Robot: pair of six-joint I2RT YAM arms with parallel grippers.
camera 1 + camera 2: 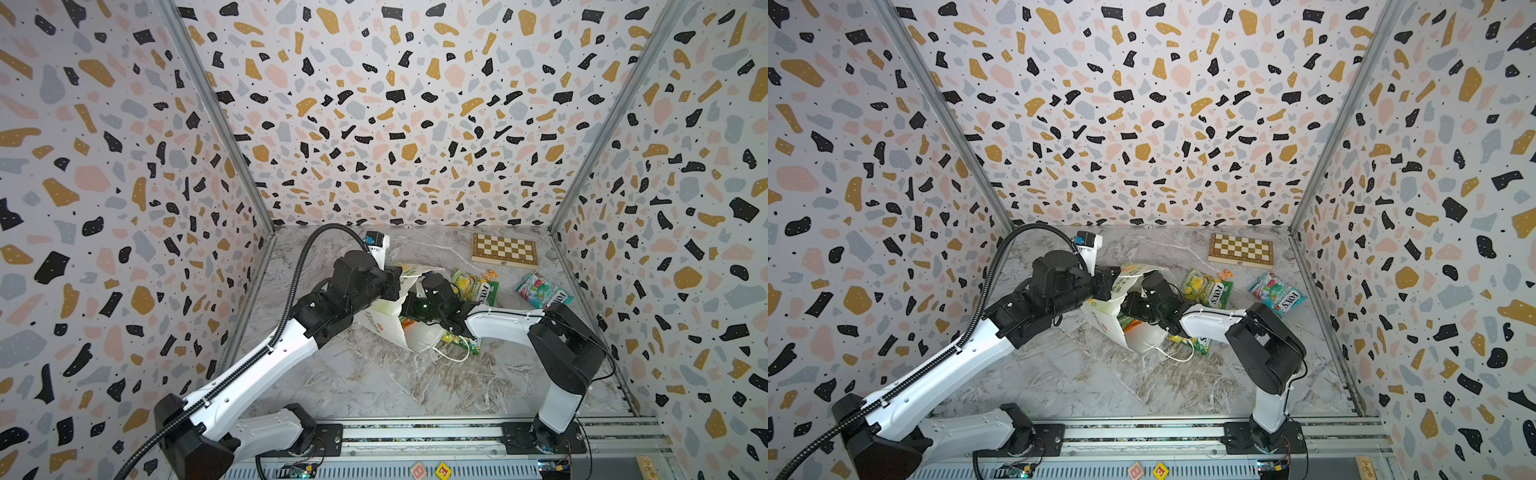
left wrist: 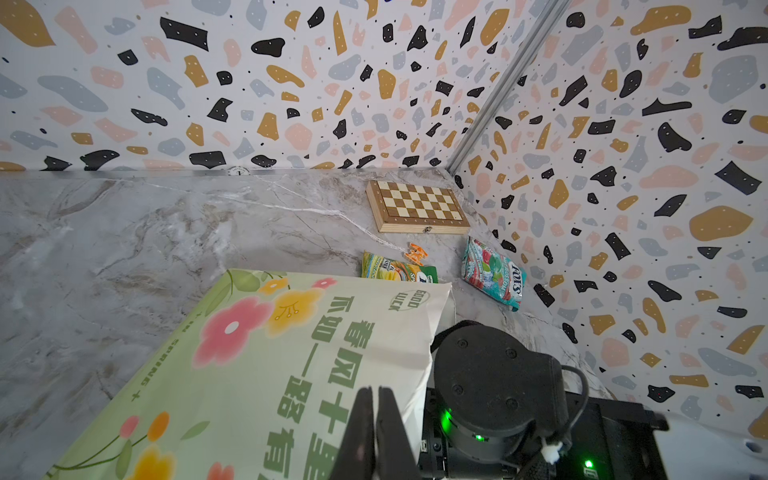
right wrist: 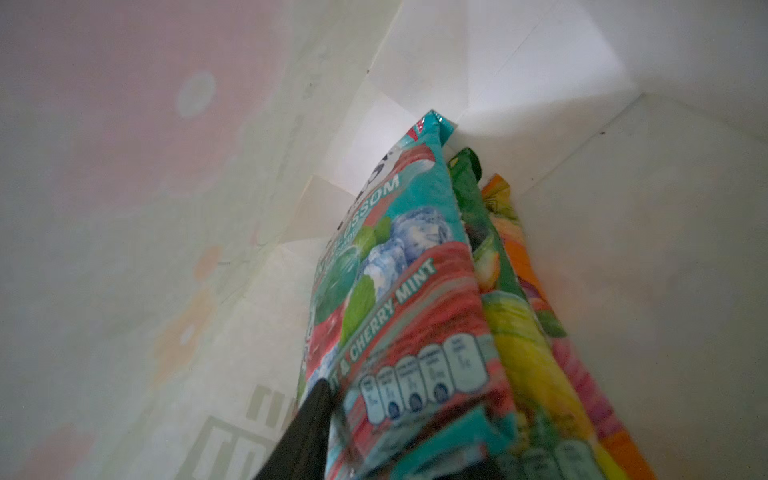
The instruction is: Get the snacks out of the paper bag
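Reaching deep into the paper bag (image 2: 270, 353), the right gripper (image 1: 409, 312) is the one nearer to the snacks inside. The left gripper (image 2: 374, 432) is outside at the bag's rim with its two fingers pressed flat together, and it looks like it pinches the paper to hold the mouth up. The bag lies on its side on the table (image 1: 374, 382), with its mouth toward the right arm. In the right wrist view three packets stand on their thin edges, side by side against one wall: a teal-and-red packet (image 3: 395, 291), a green-yellow packet (image 3: 511, 332) and an orange-pink packet (image 3: 496, 189). Their long sides run straight away from the fingers, toward the bag's closed end. The teal-and-red one is nearest, and one dark finger (image 3: 311, 419) lies right against its face. The other finger is mostly hidden; the fingers are partly open, but I cannot tell if they are already squeezing. My guess is that the next move needs a pull straight back along that long side and out of the mouth.
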